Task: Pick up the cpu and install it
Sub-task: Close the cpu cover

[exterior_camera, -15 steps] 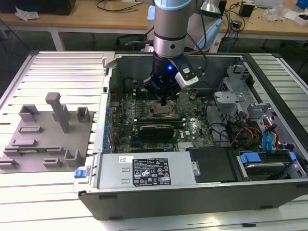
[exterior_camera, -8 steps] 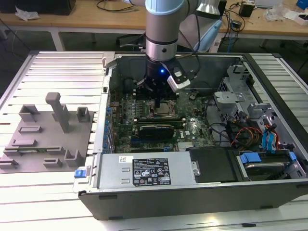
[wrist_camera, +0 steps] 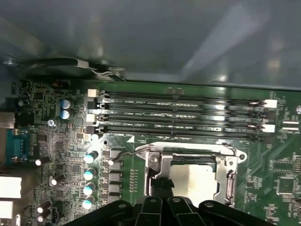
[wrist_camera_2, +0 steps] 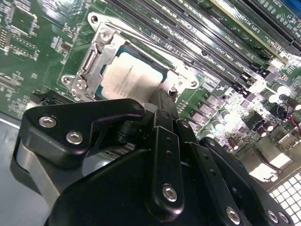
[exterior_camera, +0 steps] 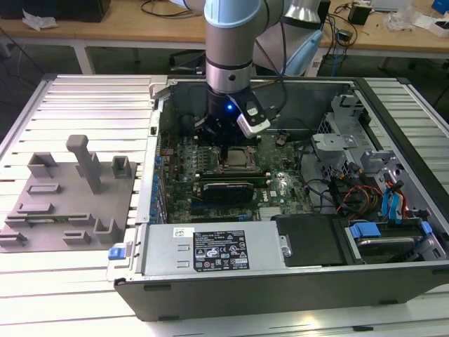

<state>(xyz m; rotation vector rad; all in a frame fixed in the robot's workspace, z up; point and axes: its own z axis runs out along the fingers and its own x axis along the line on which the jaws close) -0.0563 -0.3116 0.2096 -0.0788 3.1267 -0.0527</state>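
We find the cpu (wrist_camera_2: pixel 134 75) lying flat inside the metal socket frame (wrist_camera_2: pixel 96 49) on the green motherboard (wrist_camera_2: pixel 28 42), just beside the rows of memory slots (wrist_camera: pixel 183 110), within the open computer case (exterior_camera: pixel 280 284). The gripper (wrist_camera_2: pixel 163 101) hangs directly over one edge of the chip, low at its rim, closed on nothing, but we cannot tell whether it touches the plate at all. We judge the cpu to be light and stiff, with a smooth metal top that would offer little friction, so the thin pale rim on two opposite sides looks the sound place to take hold. Its underside and the socket beneath are likely delicate, so it wants keeping level rather than tipping or dragging. In the second wrist view the gripper's black body covers the near side of the chip, and in the first wrist view it cuts off one edge. We cannot make out whether the chip is fully seated, but the frame's locking lever lies down along its side.
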